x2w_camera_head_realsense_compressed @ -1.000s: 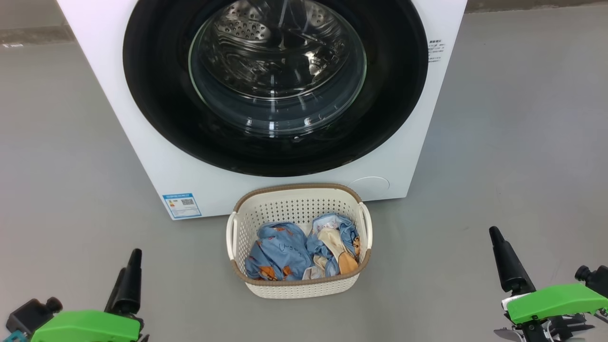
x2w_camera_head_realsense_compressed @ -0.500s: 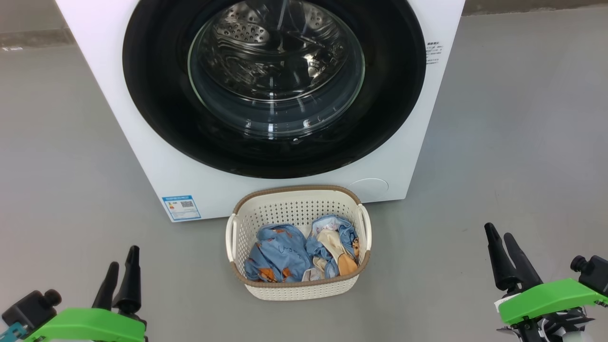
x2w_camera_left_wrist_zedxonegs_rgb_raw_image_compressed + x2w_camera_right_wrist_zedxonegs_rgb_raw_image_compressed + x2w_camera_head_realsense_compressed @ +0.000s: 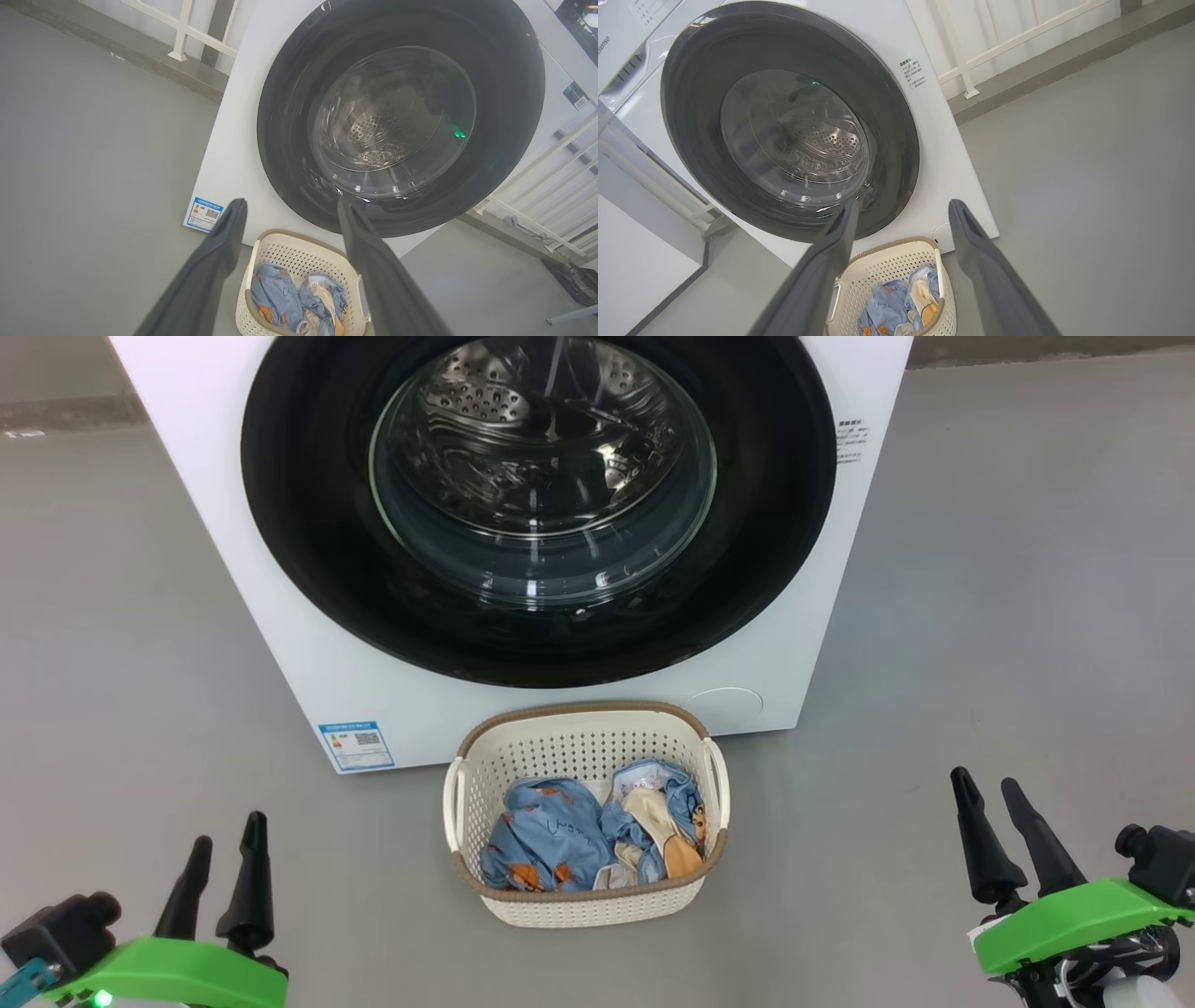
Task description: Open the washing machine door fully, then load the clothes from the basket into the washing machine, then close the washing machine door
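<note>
The white washing machine (image 3: 308, 663) stands ahead, and its round black-rimmed washing machine door (image 3: 308, 523) lies flat against the front, with the steel drum showing through the glass. On the floor just in front sits the cream basket (image 3: 579, 747), holding the light-blue and cream clothes (image 3: 551, 835). At the lower left my left gripper (image 3: 227, 833) is open and empty, well left of the basket. My right gripper (image 3: 985, 781) is open and empty, well to the basket's right. Both wrist views look past spread fingers (image 3: 219, 242) (image 3: 971, 242) at the door (image 3: 289, 116) (image 3: 691, 116) and basket (image 3: 289, 252) (image 3: 882, 266).
Grey floor (image 3: 1008, 616) spreads on both sides of the machine. A blue label sticker (image 3: 355, 744) marks its lower left corner, and a round cover (image 3: 726, 700) its lower right. White railings (image 3: 187, 28) (image 3: 971, 70) run along the wall behind.
Both grippers have turned at the wrist, so each now shows two fingers apart instead of one. The right one has barely moved from its place. The picture has shifted slightly.
</note>
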